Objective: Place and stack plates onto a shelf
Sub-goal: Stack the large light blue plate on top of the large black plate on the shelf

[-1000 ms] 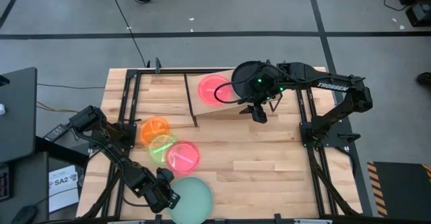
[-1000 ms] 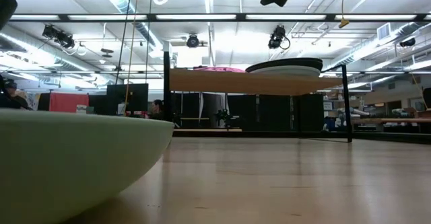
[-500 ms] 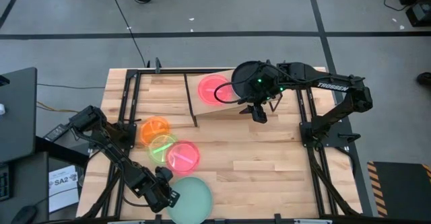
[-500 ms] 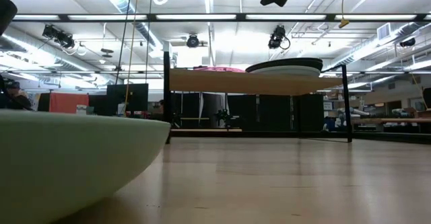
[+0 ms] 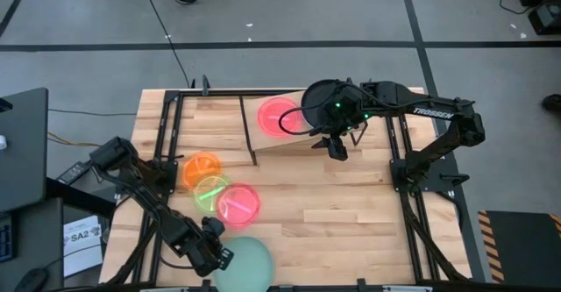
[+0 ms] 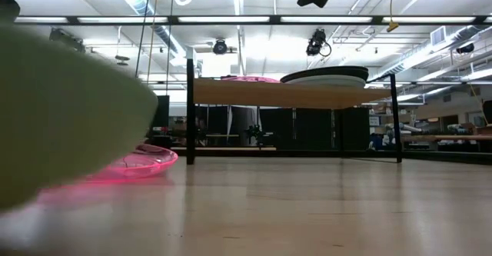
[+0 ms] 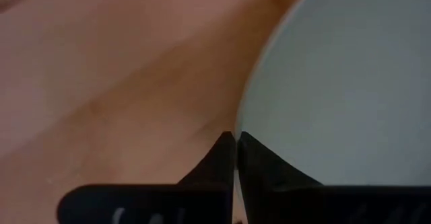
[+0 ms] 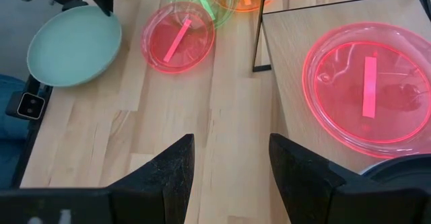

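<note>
The mint-green plate is at the table's near edge, with my left gripper shut on its rim; in the low view the plate hangs tilted above the wood. The orange plate, neon-green plate and pink plate lie overlapping at the left. The shelf carries a red plate and a stack topped by a black plate. My right gripper hangs open over the shelf's near edge, touching nothing. My left gripper pinches the mint-green plate's rim on its left side between its two shut fingers. The fingers come slanting down from the table's left. The plate is tilted and raised; whether any part still rests on the table I cannot tell.
The shelf's thin black legs stand on the wooden tabletop. Black frame rails run along the table's left and right sides. Bare wood lies between the shelf and the near edge.
My left gripper has shut on the mint-green plate's rim. The plate has risen and tipped off the table, so the pink plate behind it now shows in the low view.
</note>
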Available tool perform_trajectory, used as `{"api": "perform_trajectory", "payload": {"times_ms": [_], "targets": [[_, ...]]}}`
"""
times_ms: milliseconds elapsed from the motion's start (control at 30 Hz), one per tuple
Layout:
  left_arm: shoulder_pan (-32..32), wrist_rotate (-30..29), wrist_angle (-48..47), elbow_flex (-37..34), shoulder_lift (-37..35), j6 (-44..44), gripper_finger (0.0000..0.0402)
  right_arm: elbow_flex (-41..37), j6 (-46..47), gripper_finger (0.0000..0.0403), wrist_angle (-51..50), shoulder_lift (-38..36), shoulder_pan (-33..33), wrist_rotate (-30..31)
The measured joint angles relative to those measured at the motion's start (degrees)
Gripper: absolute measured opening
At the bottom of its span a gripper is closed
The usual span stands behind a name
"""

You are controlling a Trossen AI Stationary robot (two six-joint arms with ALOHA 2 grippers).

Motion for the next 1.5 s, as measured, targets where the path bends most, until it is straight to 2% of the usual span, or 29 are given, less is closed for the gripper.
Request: {"api": "perform_trajectory", "payload": {"times_ms": [167,400,700,867,1067,1200,1500], "targets": [[-0.02,-3.75,-0.48,0.00,-3.41,1.66,0.0010,0.00,0.00,0.0197,0.01,0.00,0.00,0.00],[2.44,-10.57,-8.01,0.00,-11.89,4.69,0.0010,0.00,0.95,0.0197,0.00,0.00,0.00,-0.02],[14.53,-23.12,-15.32,0.00,-20.71,19.21,0.0010,0.00,2.49,0.0197,-0.01,0.00,0.00,-0.07],[23.51,-26.83,-14.94,0.00,-22.76,29.49,0.0010,0.00,3.37,0.0197,0.02,0.00,0.00,0.05],[32.61,-28.34,-11.67,0.00,-23.22,41.38,0.0009,0.00,9.28,0.0197,-0.94,0.00,0.00,7.12],[36.98,-28.58,-6.64,0.00,-23.22,48.52,0.0009,0.00,12.45,0.0197,-4.34,0.00,-0.39,10.09],[44.11,-30.67,1.79,0.00,-23.20,58.37,0.0010,0.00,18.43,0.0197,-5.34,0.00,-0.81,10.38]]}}
